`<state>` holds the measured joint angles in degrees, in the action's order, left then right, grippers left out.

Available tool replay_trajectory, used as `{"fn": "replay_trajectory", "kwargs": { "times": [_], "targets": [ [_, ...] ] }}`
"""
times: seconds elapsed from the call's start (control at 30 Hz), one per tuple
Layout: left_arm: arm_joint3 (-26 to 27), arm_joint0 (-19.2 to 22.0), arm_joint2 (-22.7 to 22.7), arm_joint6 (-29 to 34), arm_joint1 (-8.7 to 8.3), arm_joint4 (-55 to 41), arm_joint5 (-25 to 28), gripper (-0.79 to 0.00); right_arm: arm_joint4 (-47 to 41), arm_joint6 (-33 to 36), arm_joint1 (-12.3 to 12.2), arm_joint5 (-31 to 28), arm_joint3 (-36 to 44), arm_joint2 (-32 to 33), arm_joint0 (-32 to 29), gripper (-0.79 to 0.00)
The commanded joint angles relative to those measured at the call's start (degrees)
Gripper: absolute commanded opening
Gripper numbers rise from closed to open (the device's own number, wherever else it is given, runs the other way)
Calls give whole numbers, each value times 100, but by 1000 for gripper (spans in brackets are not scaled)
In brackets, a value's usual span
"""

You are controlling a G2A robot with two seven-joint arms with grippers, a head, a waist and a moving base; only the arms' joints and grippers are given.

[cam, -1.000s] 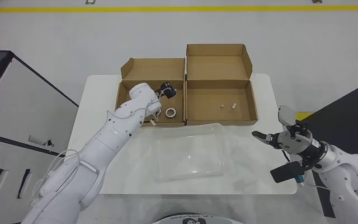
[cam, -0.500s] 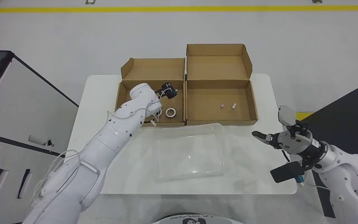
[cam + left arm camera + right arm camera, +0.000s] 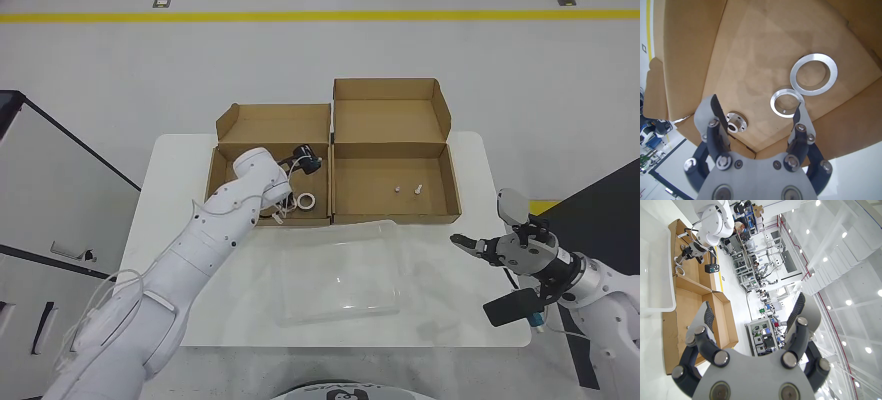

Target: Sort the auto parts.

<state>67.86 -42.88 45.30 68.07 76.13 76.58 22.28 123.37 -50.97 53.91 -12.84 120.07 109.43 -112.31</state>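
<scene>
Top view: the left arm has edged slightly toward 3 o'clock inside the left box (image 3: 275, 125), at 11 o'clock on the surface (image 3: 170, 250). The right arm has not stirred. In the left wrist view the left gripper (image 3: 757, 102) has its fingers spread wide with nothing between them. It hangs above a smaller ring (image 3: 773, 103), whose edge is overlapped by a wide ring (image 3: 831, 74). A flanged hub (image 3: 735, 123) lies apart from both, just beside one finger. All three parts rest on the box floor, so I judge the small shift to be a repositioning over the rings, not a grasp.

The right gripper (image 3: 753, 301) sits at 3 o'clock, past the surface's edge, fingers also wide apart and empty. The right box (image 3: 390, 205) at 1 o'clock holds two small parts (image 3: 398, 187). A clear tray (image 3: 340, 280) lies toward 6 o'clock, just beside both boxes. Around the white surface is pale floor (image 3: 100, 80), with a yellow line (image 3: 300, 16) across 12 o'clock.
</scene>
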Motion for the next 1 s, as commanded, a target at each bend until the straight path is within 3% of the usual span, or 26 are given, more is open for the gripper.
{"fn": "replay_trajectory", "kwargs": {
  "times": [0.0, 0.3, 0.97],
  "targets": [
    [79, -45, 30, 2, -13, 35, 6, 0, 0, 0, 0, 0, 0, 0, 0, 0],
    [388, -191, 167, 6, -54, 120, 14, 0, 0, 0, 0, 0, 0, 0, 0, 0],
    [396, -193, 173, 7, -56, 126, 14, 0, 0, 0, 0, 0, 0, 0, 0, 0]
  ]
}}
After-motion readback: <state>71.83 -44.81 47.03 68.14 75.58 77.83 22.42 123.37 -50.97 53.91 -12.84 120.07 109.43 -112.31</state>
